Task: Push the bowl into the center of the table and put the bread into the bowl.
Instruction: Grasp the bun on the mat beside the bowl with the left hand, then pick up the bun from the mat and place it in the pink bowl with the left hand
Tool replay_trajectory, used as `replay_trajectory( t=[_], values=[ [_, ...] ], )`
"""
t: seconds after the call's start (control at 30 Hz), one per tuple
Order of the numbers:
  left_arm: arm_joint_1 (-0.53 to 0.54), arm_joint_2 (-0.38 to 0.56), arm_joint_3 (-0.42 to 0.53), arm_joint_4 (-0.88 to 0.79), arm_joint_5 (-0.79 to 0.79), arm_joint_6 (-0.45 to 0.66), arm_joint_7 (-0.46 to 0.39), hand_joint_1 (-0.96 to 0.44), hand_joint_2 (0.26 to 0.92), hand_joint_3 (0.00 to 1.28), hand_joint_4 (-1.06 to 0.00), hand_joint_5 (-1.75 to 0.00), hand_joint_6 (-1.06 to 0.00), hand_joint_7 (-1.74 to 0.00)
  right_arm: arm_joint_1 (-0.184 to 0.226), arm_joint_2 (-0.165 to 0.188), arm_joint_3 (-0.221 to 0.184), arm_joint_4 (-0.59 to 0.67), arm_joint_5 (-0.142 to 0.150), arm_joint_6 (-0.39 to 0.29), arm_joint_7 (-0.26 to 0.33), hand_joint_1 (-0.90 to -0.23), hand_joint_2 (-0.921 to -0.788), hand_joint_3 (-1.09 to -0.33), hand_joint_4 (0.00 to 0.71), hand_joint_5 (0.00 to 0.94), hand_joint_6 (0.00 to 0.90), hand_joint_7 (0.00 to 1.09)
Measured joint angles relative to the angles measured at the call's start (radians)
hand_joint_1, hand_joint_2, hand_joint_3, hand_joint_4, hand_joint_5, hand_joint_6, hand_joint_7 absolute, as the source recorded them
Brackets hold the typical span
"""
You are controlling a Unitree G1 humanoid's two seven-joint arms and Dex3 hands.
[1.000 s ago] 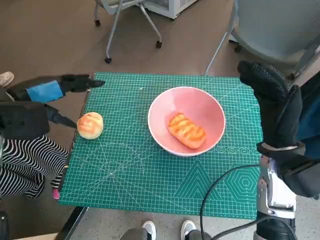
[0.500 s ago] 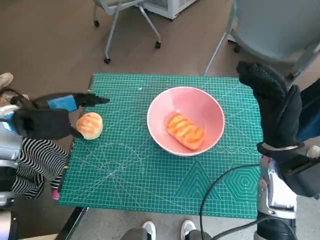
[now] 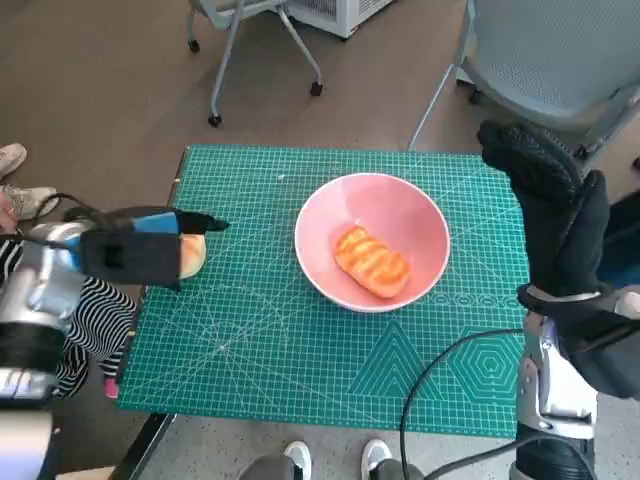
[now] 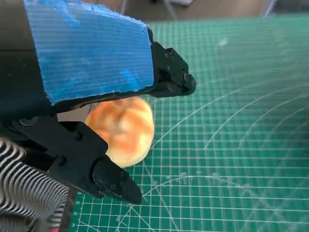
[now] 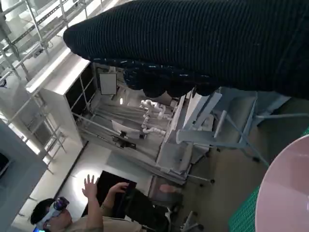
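Observation:
A pink bowl (image 3: 372,205) stands near the middle of the green mat (image 3: 300,350), and a ridged orange loaf of bread (image 3: 373,262) lies inside it. At the mat's left edge sits a round bun (image 3: 193,254), half hidden under my left hand (image 3: 135,252). In the left wrist view the bun (image 4: 126,128) lies between that hand's spread black fingers (image 4: 170,72), and the left hand (image 4: 91,63) has no grip on it. My right hand (image 3: 545,205) is raised beside the bowl's right side, holding nothing. The right wrist view shows the glove (image 5: 203,43) and a piece of the bowl (image 5: 286,193).
A person's striped legs (image 3: 75,320) are at the table's left side, and shoes (image 3: 335,458) show at the front edge. A black cable (image 3: 440,370) loops over the mat's front right. Chairs (image 3: 560,60) stand behind the table. A seated person (image 5: 91,212) appears in the right wrist view.
My left hand has moved down at the table's left edge and now covers the bun with fingers on either side. The bowl, the loaf and the right hand have stayed put.

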Motion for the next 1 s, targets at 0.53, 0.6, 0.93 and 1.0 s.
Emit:
replay_trajectory(
  t=[0.53, 0.6, 0.93, 1.0],
  values=[
    [-0.080, -0.011, -0.061, 0.163, 0.091, -0.113, 0.200, 0.01, 0.919, 0.05, -0.75, -1.10, -0.62, -1.11, 0.006, 0.000, -0.006, -0.027, 0.000, 0.022, 0.000, -0.732, -0.921, -0.698, 0.199, 0.000, 0.099, 0.53],
    [-0.083, -0.010, -0.058, 0.177, 0.087, -0.136, 0.206, 0.00, 0.920, 0.05, -0.75, -1.11, -0.62, -1.13, 0.007, 0.000, -0.007, -0.027, 0.000, 0.022, 0.000, -0.732, -0.921, -0.698, 0.199, 0.000, 0.099, 0.52],
    [-0.103, -0.005, -0.030, 0.189, 0.054, -0.198, 0.202, 0.00, 0.920, 0.06, -0.73, -1.09, -0.60, -1.22, 0.011, 0.004, -0.007, -0.030, 0.000, 0.026, 0.000, -0.731, -0.921, -0.698, 0.199, 0.000, 0.100, 0.52],
    [-0.108, -0.003, -0.019, 0.178, 0.040, -0.199, 0.194, 0.00, 0.920, 0.06, -0.72, -1.08, -0.60, -1.24, 0.013, 0.004, -0.007, -0.033, 0.000, 0.026, 0.000, -0.732, -0.921, -0.698, 0.199, 0.000, 0.100, 0.52]
  ],
)
